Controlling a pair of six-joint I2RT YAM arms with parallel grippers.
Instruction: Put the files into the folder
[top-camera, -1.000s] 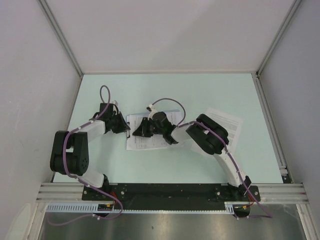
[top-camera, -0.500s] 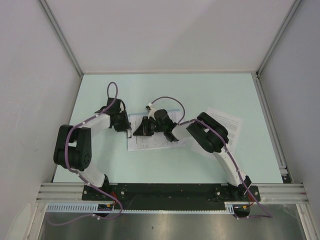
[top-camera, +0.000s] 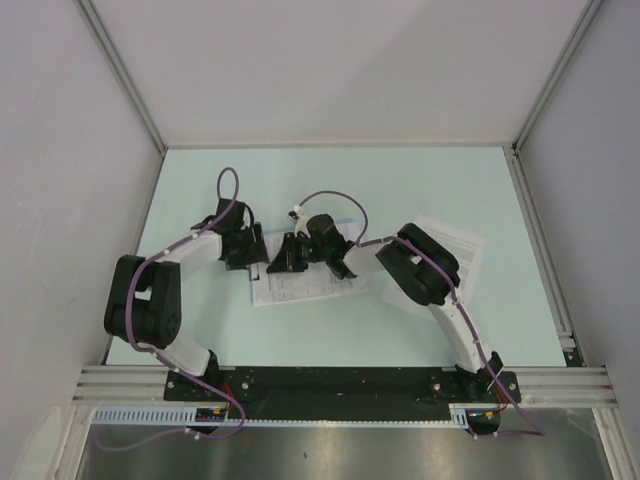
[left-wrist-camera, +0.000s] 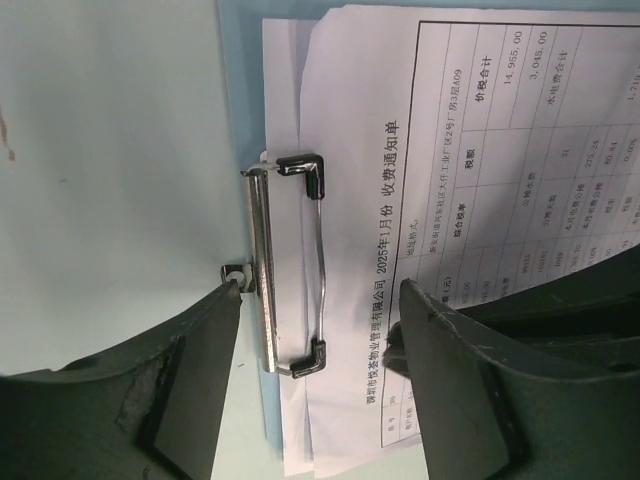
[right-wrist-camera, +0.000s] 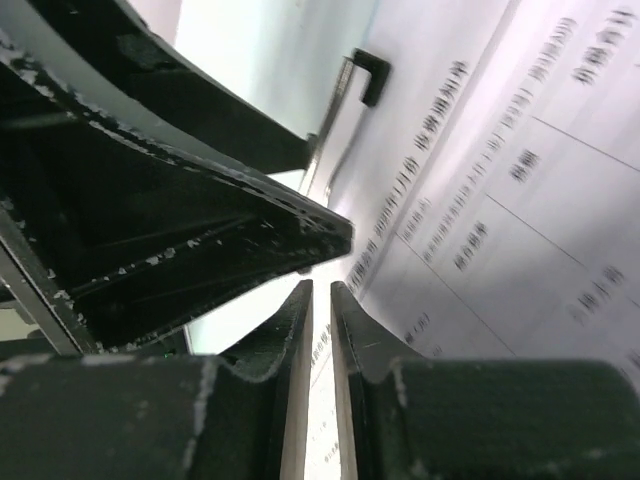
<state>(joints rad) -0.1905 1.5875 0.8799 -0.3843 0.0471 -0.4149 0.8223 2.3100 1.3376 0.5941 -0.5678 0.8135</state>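
Files (top-camera: 305, 283) are lying as a small stack of printed sheets on the folder (left-wrist-camera: 240, 90), near the middle of the pale green table (top-camera: 330, 180) and just ahead of the two arms. We are seeing only a thin blue strip of that folder past the paper's edge. In the left wrist view we are looking straight down on the silver clip (left-wrist-camera: 262, 300), which is sitting at the folder's short edge with its wire loop lying flat over the top sheet, a form with a table and a line of heading text. The left gripper (left-wrist-camera: 320, 290) is hanging over that clip with its fingers (left-wrist-camera: 170, 390) spread wide, one on the table side and the other over the paper, and it is holding nothing. The right gripper (right-wrist-camera: 322, 300) is sitting low over the same stack, just beside the left one. Its fingers (right-wrist-camera: 290, 340) are drawn almost together, so that only a narrow slit is showing, and we are not able to tell whether a sheet edge is caught in that slit. One more loose sheet (top-camera: 462, 248) is lying well apart to the right, partly covered by the right arm (top-camera: 425, 275).
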